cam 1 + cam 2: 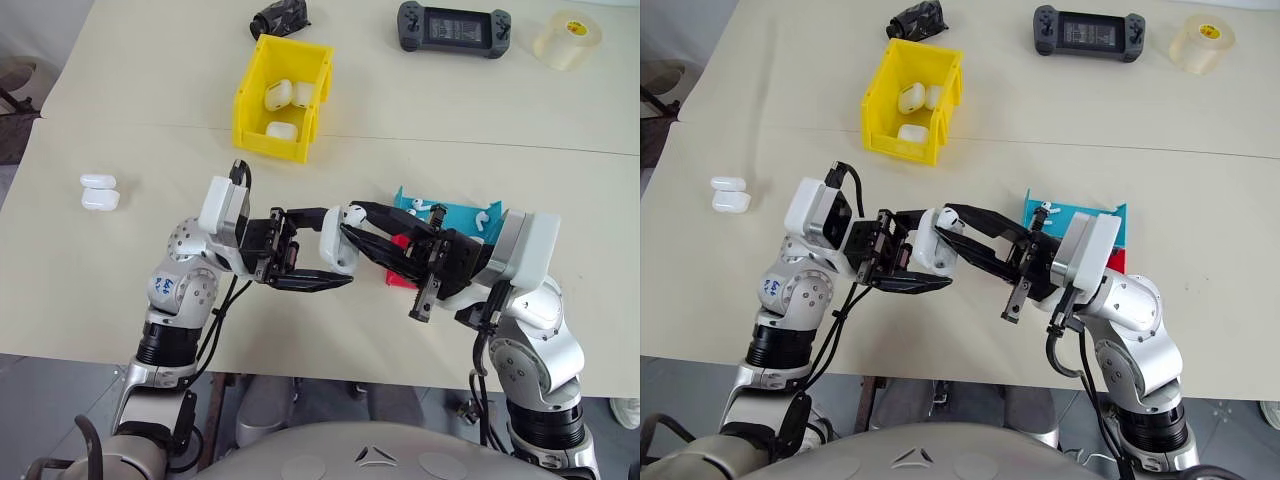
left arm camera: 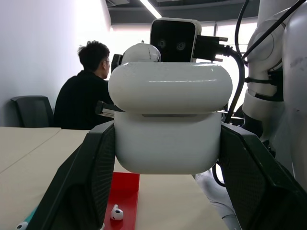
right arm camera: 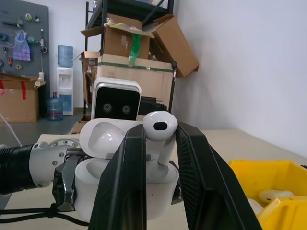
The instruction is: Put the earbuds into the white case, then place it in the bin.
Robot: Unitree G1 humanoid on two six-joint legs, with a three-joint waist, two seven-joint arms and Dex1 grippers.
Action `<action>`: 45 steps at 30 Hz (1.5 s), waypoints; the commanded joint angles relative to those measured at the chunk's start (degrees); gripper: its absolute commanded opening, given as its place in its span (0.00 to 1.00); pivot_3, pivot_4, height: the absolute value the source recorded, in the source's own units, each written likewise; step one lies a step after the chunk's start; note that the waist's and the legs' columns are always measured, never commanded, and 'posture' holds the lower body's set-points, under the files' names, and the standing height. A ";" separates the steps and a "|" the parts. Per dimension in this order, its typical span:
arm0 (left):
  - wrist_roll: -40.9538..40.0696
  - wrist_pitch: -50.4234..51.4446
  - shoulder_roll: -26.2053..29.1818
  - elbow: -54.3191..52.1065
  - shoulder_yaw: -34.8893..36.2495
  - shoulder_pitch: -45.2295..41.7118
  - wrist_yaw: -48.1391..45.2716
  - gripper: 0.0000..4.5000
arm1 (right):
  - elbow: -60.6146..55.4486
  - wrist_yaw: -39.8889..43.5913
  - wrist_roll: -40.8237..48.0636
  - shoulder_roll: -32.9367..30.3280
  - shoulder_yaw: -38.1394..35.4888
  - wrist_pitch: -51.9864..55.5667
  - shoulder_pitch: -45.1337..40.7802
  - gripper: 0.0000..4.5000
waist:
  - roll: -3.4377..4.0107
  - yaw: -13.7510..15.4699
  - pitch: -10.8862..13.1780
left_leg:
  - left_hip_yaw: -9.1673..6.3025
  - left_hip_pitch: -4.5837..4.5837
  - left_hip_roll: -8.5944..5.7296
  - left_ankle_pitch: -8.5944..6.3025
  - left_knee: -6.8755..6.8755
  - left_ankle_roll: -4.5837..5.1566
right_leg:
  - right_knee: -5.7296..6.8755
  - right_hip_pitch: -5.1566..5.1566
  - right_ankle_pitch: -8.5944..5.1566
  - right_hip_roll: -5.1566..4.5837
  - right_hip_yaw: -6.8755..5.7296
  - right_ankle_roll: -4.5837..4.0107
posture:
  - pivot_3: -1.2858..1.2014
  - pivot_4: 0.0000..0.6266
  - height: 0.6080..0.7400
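Near the table's left edge lie two spare cases (image 1: 99, 191). Above the front middle, the left gripper (image 1: 318, 256) is clamped on the white case (image 1: 337, 238), lid open. The right gripper (image 3: 159, 143) pinches an earbud (image 3: 160, 134) with its stem at the socket; I'd lower it straight and let go only once seated. Toward the back stands the yellow bin (image 1: 255, 120).
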 commanded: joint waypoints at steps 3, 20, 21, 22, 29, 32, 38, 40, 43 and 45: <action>-1.68 0.08 -1.37 -1.91 -0.02 -2.09 0.18 0.62 | -0.89 -1.11 1.02 0.37 0.18 -0.97 0.20 0.11 | 0.00 0.00 0.00 | 0.00 -0.01 0.00 0.00 -0.01 0.00 | 0.00 -0.01 0.00 0.00 0.00 0.00 | 0.52 0.24 1.00; -2.76 1.13 -4.66 -1.70 1.24 -4.86 1.30 0.62 | 0.92 -0.36 1.06 -3.17 -1.61 -3.59 4.81 0.11 | 0.00 -0.02 0.00 | 0.02 -0.01 0.00 0.00 -0.01 0.00 | -0.01 -0.01 0.00 0.02 0.01 0.00 | 0.52 0.24 1.00; -2.74 1.21 -4.69 -1.76 1.17 -4.89 1.21 0.62 | 0.95 -0.39 1.07 -3.22 -1.52 -3.69 4.78 0.11 | 0.00 0.00 0.00 | 0.02 -0.01 0.00 0.00 -0.01 0.00 | -0.01 -0.01 0.00 0.02 0.01 0.00 | 0.52 0.24 1.00; -2.73 1.35 -4.72 -1.79 1.11 -4.93 1.15 0.62 | 0.98 -0.47 1.05 -3.22 -1.42 -3.78 4.70 0.11 | 0.00 0.00 0.00 | 0.02 -0.01 0.00 0.00 -0.01 0.01 | -0.01 -0.01 0.00 0.01 0.01 0.00 | 0.52 0.24 1.00; -2.83 3.08 -4.18 -1.93 0.84 -5.35 0.64 0.62 | 0.93 -3.90 4.09 -1.27 -2.32 -2.43 2.89 0.11 | 0.00 0.00 0.00 | 0.01 -0.01 0.00 0.00 -0.01 0.00 | -0.02 -0.01 0.00 0.01 0.01 0.00 | 0.52 0.24 1.00; -2.78 3.34 -4.18 -1.88 0.89 -5.47 0.61 0.62 | 0.09 -7.37 8.44 0.22 -3.60 0.08 1.83 0.11 | 0.00 -0.01 0.00 | 0.01 -0.01 0.00 0.00 -0.01 0.00 | -0.02 -0.01 0.00 0.00 0.01 0.00 | 0.52 0.24 1.00; -2.93 3.67 -4.39 -1.97 0.78 -5.74 0.79 0.62 | -1.24 -12.52 19.17 0.94 -6.58 6.12 0.60 0.11 | 0.00 -0.01 0.00 | -0.01 -0.02 0.00 0.00 -0.01 0.00 | -0.04 -0.01 0.00 -0.05 0.00 0.00 | 0.52 0.24 1.00; -2.91 3.63 -4.46 -1.96 0.71 -5.75 0.84 0.62 | -1.29 -12.68 19.60 0.82 -6.80 6.70 0.61 0.11 | 0.00 -0.01 0.00 | 0.00 -0.03 0.00 0.00 -0.02 0.00 | -0.05 -0.01 0.00 -0.04 0.00 0.00 | 0.52 0.24 1.00; -2.99 3.85 -4.40 -2.14 0.66 -5.71 0.94 0.62 | -1.65 -12.61 20.03 0.79 -6.70 7.25 0.80 0.11 | 0.00 -0.01 0.00 | 0.00 -0.03 0.00 0.00 -0.02 0.01 | -0.04 -0.01 0.00 -0.03 0.01 0.00 | 0.52 0.24 1.00; -3.08 4.45 -4.00 -2.20 0.58 -5.67 0.90 0.62 | -2.22 -12.82 20.47 0.95 -6.90 7.38 0.72 0.11 | 0.00 -0.01 0.00 | 0.00 -0.02 0.00 0.00 -0.02 0.01 | -0.03 -0.01 0.00 -0.02 0.01 0.00 | 0.52 0.24 1.00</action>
